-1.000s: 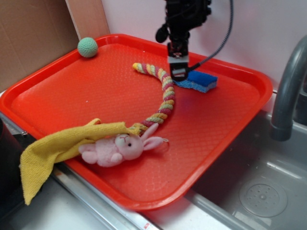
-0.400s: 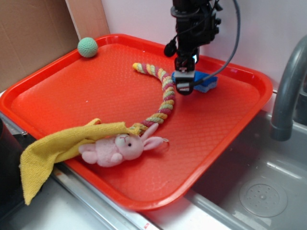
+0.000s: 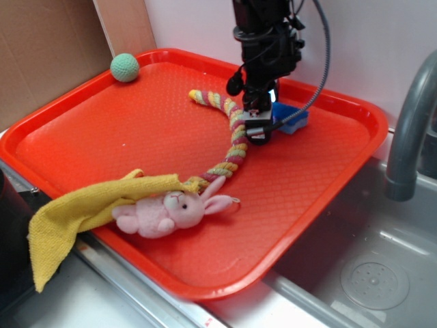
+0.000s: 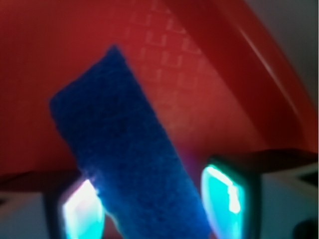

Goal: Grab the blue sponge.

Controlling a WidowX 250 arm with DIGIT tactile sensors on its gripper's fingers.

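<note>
Blue sponge (image 4: 127,154), frame centre, runs between the spread fingers (image 4: 82,209) of the gripper (image 3: 258,133), lowered onto the red tray (image 3: 136,130); jaws unclosed, ready to pinch its sides.

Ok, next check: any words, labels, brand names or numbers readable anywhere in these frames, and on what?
None readable in either view.
Gripper: a pale patch near the fingers, too small and blurred to tell if it carries text.
Blue sponge, red tray, green ball, pink bunny, yellow cloth: no print visible.
</note>
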